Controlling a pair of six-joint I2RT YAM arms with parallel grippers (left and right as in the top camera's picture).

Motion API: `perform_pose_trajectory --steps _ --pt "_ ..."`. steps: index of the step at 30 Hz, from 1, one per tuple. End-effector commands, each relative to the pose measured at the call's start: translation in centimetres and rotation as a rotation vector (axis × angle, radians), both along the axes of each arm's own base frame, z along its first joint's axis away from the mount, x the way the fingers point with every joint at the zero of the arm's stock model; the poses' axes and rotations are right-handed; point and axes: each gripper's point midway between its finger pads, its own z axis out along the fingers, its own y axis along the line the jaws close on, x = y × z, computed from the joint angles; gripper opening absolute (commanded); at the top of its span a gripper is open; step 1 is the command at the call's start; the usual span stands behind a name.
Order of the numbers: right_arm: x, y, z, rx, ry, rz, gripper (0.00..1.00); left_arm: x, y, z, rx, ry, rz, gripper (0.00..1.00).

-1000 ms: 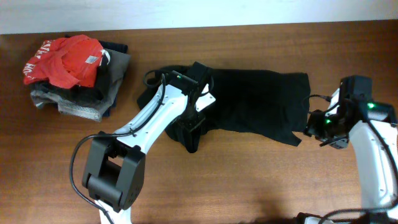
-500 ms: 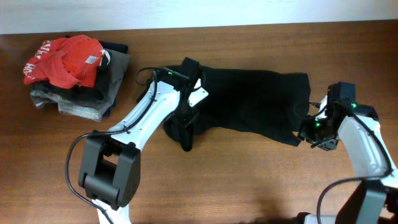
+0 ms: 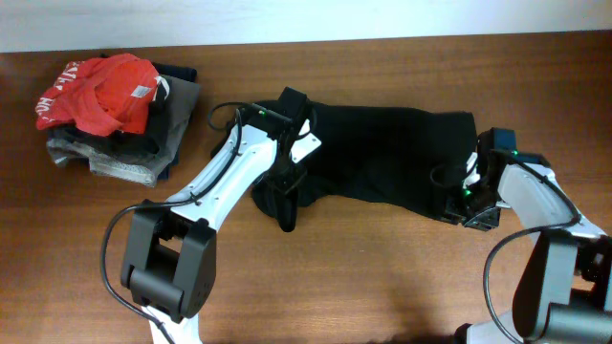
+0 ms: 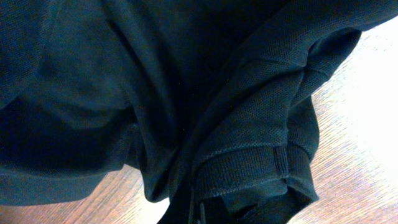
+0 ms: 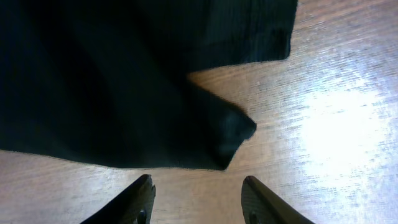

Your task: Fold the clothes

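The clothes, a large black shirt (image 3: 392, 158), lie spread across the middle of the wooden table. My left gripper (image 3: 287, 205) is at the shirt's lower left part, shut on a bunched fold of it. In the left wrist view a ribbed hem (image 4: 242, 168) runs down into the jaws, which the cloth hides. My right gripper (image 3: 466, 205) sits at the shirt's lower right corner. Its jaws (image 5: 200, 190) stand open over bare wood, just short of that dark corner (image 5: 233, 134), and hold nothing.
A pile of folded grey and dark garments (image 3: 134, 143) with a red garment (image 3: 105, 91) on top sits at the table's far left. The table's back edge meets a white wall (image 3: 287, 19). Bare wood (image 3: 382, 277) lies in front of the shirt.
The right gripper has moved left to the shirt's lower right corner and its jaws have narrowed a little. The left gripper shifted slightly up and left, dragging its fold, then held still.
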Motion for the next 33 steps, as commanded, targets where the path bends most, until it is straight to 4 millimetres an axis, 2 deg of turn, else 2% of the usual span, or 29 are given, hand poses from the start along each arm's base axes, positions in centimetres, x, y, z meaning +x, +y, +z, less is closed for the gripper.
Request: perform_pose_trajectory --steps 1,16,21,24,25,29,33 --pt "-0.1 0.3 -0.7 0.006 0.009 0.014 0.51 0.5 -0.4 1.8 -0.04 -0.04 0.013 0.01" --pt "0.0 0.3 -1.9 0.002 -0.017 0.013 0.42 0.4 -0.3 1.8 -0.036 -0.034 0.013 0.01" --pt "0.1 0.3 -1.9 0.006 -0.02 0.007 0.24 0.4 -0.3 1.8 -0.036 -0.034 0.013 0.0" --pt "0.1 0.3 -1.9 0.006 -0.017 -0.022 0.04 0.4 -0.3 1.8 -0.036 -0.034 0.013 0.01" --pt "0.1 0.4 -1.9 0.01 -0.014 -0.049 0.04 0.4 -0.3 1.8 -0.035 -0.033 0.013 0.0" --pt "1.0 1.7 -0.5 0.1 -0.047 -0.115 0.04 0.4 0.5 2.4 -0.032 -0.036 0.057 0.01" --pt "1.7 1.6 2.6 0.101 -0.078 -0.146 0.04 0.6 2.1 4.8 -0.044 -0.063 0.128 0.01"
